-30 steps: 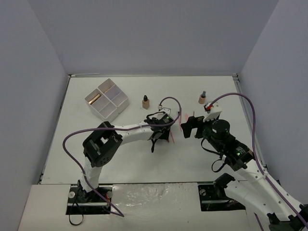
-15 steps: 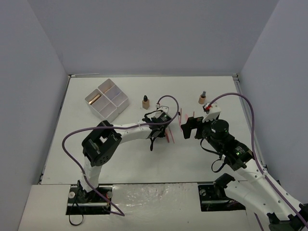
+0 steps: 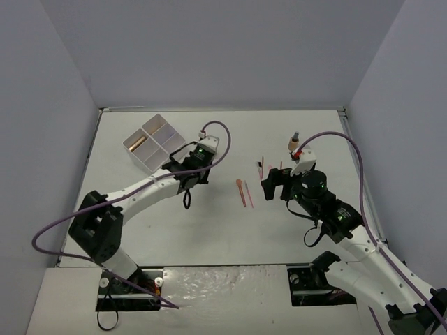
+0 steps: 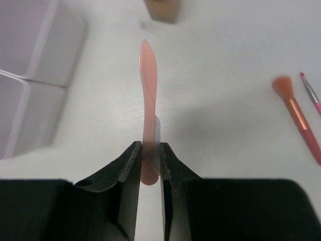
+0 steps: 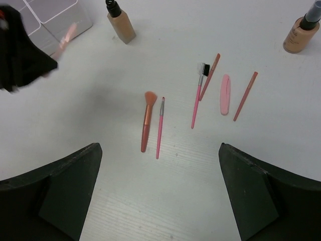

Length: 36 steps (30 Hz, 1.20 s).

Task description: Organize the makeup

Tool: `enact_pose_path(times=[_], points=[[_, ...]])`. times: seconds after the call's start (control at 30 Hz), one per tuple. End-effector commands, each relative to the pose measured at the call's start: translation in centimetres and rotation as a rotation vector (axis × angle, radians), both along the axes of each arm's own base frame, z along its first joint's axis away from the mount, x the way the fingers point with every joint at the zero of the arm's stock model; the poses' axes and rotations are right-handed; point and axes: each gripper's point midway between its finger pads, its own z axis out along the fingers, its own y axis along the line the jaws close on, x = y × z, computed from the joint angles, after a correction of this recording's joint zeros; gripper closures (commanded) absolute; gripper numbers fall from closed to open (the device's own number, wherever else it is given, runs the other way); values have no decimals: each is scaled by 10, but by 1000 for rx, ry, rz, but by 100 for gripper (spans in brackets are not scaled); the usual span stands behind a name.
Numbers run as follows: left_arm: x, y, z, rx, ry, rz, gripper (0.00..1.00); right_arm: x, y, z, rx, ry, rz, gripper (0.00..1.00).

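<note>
My left gripper (image 4: 149,161) is shut on the round end of a flat pink stick (image 4: 149,100), which points ahead above the table, next to the white box (image 4: 30,75). From above, the left gripper (image 3: 184,167) sits just right of the box (image 3: 174,149). My right gripper (image 5: 160,191) stands open over bare table. Ahead of it lie an orange brush (image 5: 147,120), a thin pink brush (image 5: 160,128), a pink spoolie (image 5: 196,98), a pink file (image 5: 225,94) and two red sticks (image 5: 245,95). Two tan bottles (image 5: 120,22) (image 5: 303,32) stand upright.
One compartment of the box holds a gold-brown tube (image 3: 137,143). The left wrist hides the left bottle from above; the right bottle (image 3: 293,142) stands near the back right. Grey walls close in the table on three sides.
The left gripper closed on the pink stick among the brushes, then carried it left to the box. The right gripper stayed open and nearly still.
</note>
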Motion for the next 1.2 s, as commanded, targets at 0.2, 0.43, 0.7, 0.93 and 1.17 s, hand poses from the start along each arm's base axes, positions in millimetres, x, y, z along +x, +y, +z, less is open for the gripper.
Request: enact_pose_path(times=[0.2, 0.43, 0.7, 0.93, 1.17], points=[[106, 88, 100, 72, -256, -126, 100, 22, 6, 27, 35, -77, -33, 0], [156, 116, 109, 101, -287, -179, 100, 24, 5, 28, 35, -76, -46, 0], [183, 134, 101, 118, -310, -221, 99, 26, 2, 26, 20, -76, -62, 0], [184, 135, 79, 112, -264, -249, 93, 31, 4, 21, 0, -59, -61, 0], [186, 147, 66, 139, -238, -222, 88, 32, 6, 17, -5, -48, -53, 0]])
